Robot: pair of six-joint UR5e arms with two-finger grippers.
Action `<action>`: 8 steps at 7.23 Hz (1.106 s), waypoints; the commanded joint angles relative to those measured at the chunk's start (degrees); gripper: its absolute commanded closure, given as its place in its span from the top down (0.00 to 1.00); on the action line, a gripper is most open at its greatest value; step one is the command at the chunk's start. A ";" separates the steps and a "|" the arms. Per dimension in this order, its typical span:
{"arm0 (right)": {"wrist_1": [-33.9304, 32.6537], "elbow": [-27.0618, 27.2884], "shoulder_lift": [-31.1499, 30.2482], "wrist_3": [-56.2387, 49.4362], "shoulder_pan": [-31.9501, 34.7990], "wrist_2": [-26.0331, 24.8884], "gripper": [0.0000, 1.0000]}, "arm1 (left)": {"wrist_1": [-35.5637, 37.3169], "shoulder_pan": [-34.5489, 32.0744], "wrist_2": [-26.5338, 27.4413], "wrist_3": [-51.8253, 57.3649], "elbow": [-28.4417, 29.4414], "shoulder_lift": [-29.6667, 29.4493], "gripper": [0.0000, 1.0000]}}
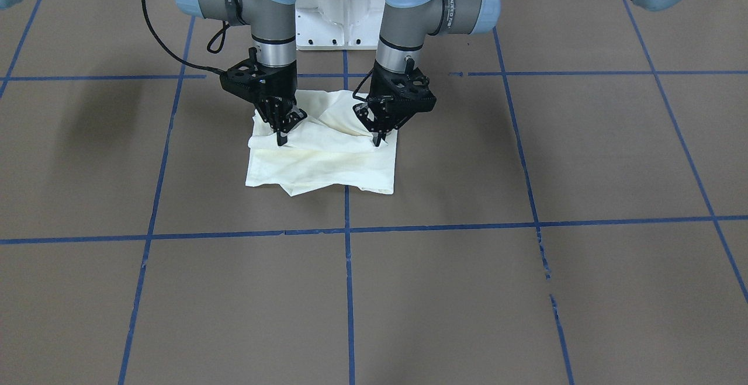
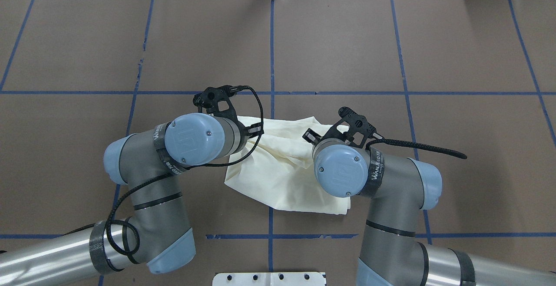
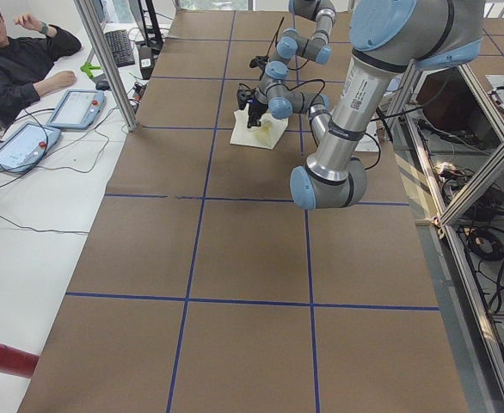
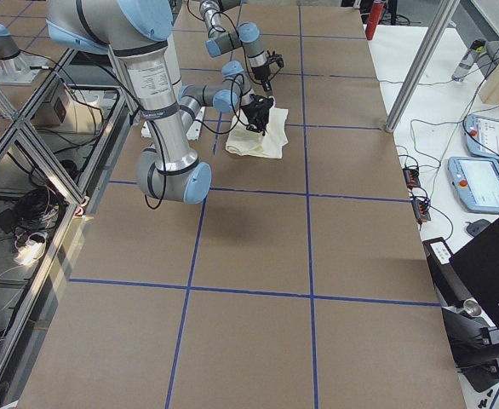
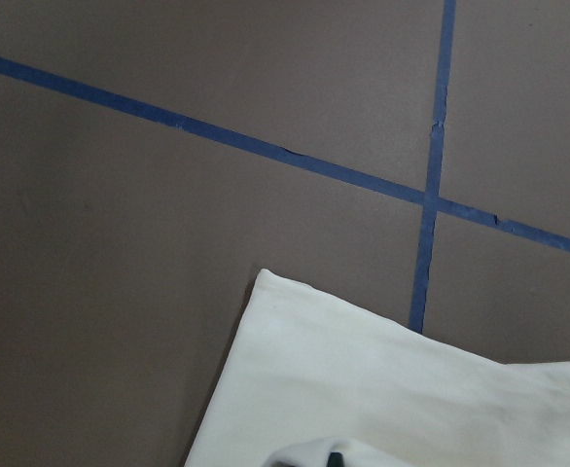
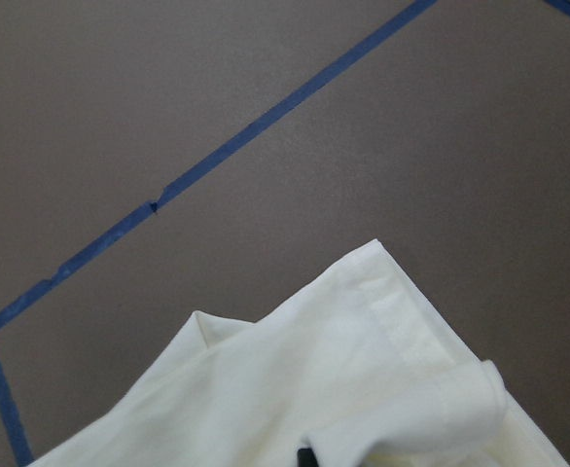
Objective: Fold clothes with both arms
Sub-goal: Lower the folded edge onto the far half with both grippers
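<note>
Two grippers are down on one cream shirt (image 1: 327, 166). Front cam: right gripper (image 1: 281, 138) at the shirt's 9 o'clock, left gripper (image 1: 377, 139) at its 3 o'clock. Each has its fingers pinched together on a raised bit of fabric, so both are clamped on the cloth. Shirt lies rumpled, only plain cream showing, on the brown table (image 1: 526, 291). It's near the white base (image 1: 342, 17), at the base's 6 o'clock, and straddles a blue tape line (image 1: 349, 268).

Overhead cam: shirt sits btwn the two wrists, left arm (image 2: 147, 182) at its 9 o'clock, right arm (image 2: 391, 190) at 3 o'clock. Fingertips hidden under the wrists.

Left side cam: arms + shirt small and far, at 12 o'clock. A person (image 3: 20, 64) sits at 10 o'clock by two tablets (image 3: 78, 107).

Right side cam: arms + shirt again far off at 12 o'clock; can't judge the jaws from here.

Left wrist cam: shirt corner fills 6 o'clock, tape cross at 2 o'clock, a dark fingertip pokes from the fabric at the bottom edge.

Right wrist cam: hemmed shirt edge at 6 o'clock, tape running 8 to 1 o'clock.
</note>
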 commanded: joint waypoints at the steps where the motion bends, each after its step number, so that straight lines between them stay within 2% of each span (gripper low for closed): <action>1: 0.80 -2.82 1.64 -0.97 0.81 0.09 0.00 | -1.59 0.01 -0.03 0.02 1.25 -0.02 0.00; 2: 0.89 -2.92 1.65 -2.02 1.08 0.09 0.35 | -1.59 0.01 -0.12 0.02 1.25 -0.02 0.00; 3: 1.16 -4.05 1.82 -6.38 1.17 -0.09 0.99 | -1.59 0.01 -0.29 1.23 1.16 0.33 0.91; 4: 2.03 -3.98 2.00 -9.99 1.95 0.26 1.00 | -2.72 -0.08 -0.38 4.64 0.47 0.77 1.00; 5: 2.30 -3.19 2.09 -15.68 3.44 4.35 1.00 | -3.00 -0.17 -1.42 6.41 -0.67 0.94 1.00; 6: 2.13 -0.49 1.83 -19.22 4.06 7.26 1.00 | -3.00 -2.34 -5.61 11.83 -3.29 1.47 1.00; 7: 2.04 0.76 1.65 -20.04 3.81 7.73 1.00 | -3.00 -3.93 -8.87 14.75 -6.63 4.78 1.00; 8: 1.95 1.29 1.65 -21.18 2.59 7.65 1.00 | -3.00 -4.56 -9.25 15.22 -7.09 5.16 1.00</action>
